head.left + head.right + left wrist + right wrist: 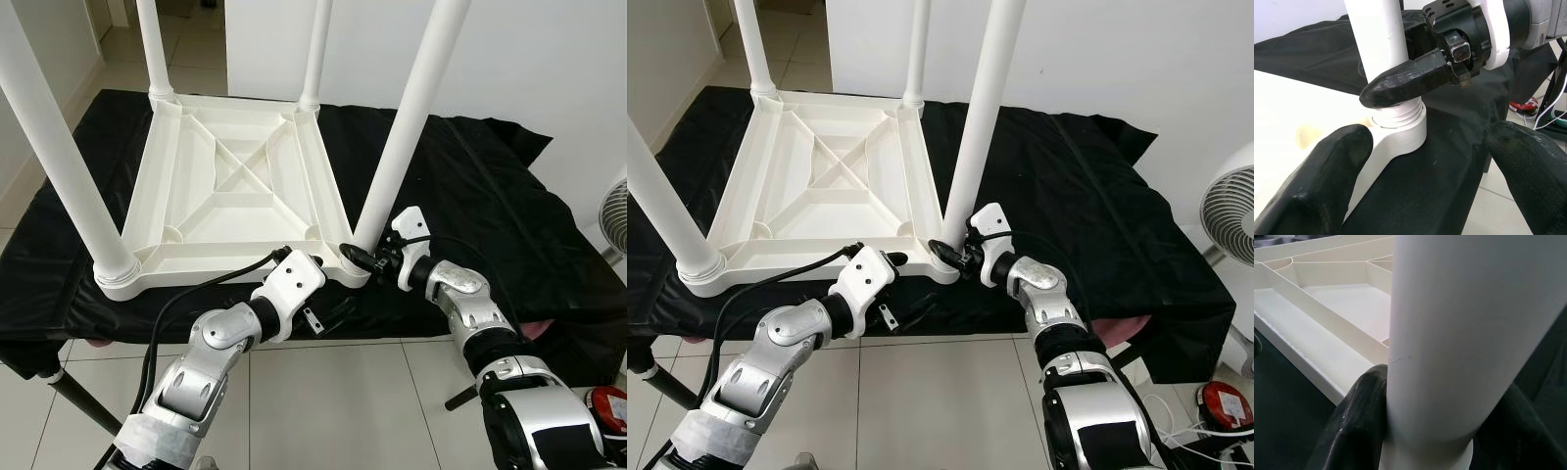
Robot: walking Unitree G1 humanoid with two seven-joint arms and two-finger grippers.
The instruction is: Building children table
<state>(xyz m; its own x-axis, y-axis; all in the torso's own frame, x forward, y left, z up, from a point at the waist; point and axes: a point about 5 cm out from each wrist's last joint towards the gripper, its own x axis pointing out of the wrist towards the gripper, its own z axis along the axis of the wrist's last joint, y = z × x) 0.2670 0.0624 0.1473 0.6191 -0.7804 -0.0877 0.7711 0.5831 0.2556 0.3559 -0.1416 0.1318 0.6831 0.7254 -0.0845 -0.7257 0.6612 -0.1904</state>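
A white children's table (196, 266) lies upside down on a black-covered surface, its legs pointing up. My right gripper (361, 257) is shut around the base of the near-right leg (407, 117), just above its threaded end (1400, 117). In the right wrist view the leg (1464, 333) stands between the fingers (1356, 421). My left gripper (318, 284) is open at the table's front edge, close to that same corner, with nothing between its fingers (1327, 181).
Three other legs stand upright, the near-left one (59, 147) close to my left arm. The black cloth (470, 196) hangs over the front edge. A fan (1229, 211) and a red object (1225, 401) are at the right, on the tiled floor.
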